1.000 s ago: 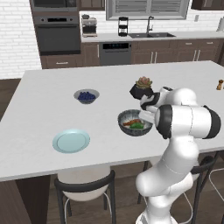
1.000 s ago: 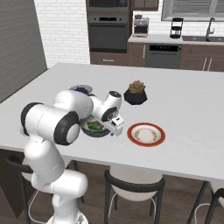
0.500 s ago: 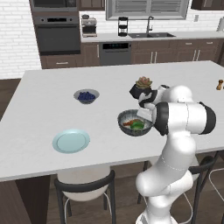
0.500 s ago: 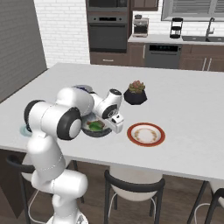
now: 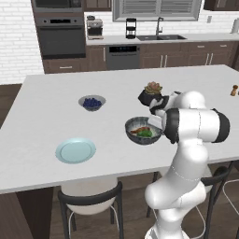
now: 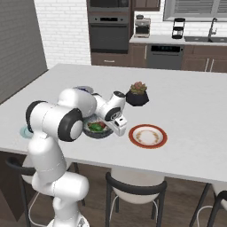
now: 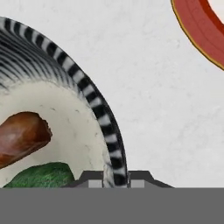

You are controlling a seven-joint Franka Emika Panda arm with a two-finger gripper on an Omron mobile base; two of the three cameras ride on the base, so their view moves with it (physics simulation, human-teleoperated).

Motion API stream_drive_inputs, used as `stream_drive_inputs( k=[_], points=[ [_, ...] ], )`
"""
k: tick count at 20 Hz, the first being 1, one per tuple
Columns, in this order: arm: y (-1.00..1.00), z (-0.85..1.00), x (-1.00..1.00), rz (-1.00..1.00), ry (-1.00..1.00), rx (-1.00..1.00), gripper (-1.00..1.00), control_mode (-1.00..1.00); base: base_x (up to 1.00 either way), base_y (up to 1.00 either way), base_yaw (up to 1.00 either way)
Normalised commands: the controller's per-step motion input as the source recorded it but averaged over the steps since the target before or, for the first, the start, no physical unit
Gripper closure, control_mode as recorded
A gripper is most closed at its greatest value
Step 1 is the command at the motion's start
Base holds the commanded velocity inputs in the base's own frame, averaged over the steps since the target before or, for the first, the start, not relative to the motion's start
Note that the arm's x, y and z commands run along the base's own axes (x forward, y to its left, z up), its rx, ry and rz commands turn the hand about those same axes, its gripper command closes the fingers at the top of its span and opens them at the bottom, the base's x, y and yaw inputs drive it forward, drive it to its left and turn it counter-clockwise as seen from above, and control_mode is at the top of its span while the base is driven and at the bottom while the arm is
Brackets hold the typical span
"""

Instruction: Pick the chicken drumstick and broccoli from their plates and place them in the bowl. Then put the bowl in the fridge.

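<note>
our end effector has just clamped shut on the bowl rim; drumstick and broccoli sit inside on the table, so fridge next.

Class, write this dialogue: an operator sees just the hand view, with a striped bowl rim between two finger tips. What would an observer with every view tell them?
Operator: Am I gripping the rim?
Observer: Yes; the gripper is shut on the bowl, which sits on the counter.
Operator: Is the blue plate empty?
Observer: Yes, the blue plate lies bare off to the side of the bowl, nearer the table's front edge.
Operator: What stands beyond the bowl?
Observer: A black succulent pot, close behind the wrist.
</note>
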Motion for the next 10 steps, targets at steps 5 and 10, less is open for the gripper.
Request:
stream_drive_inputs(
  k=[5, 10],
  points=[
    [0.00, 0.07, -0.28, -0.11, 0.00, 0.02, 1.00, -1.00, 0.00, 0.00, 0.00],
    [-0.04, 0.43, -0.85, -0.18, -0.07, 0.05, 1.00, -1.00, 0.00, 0.00, 0.00]
  ],
)
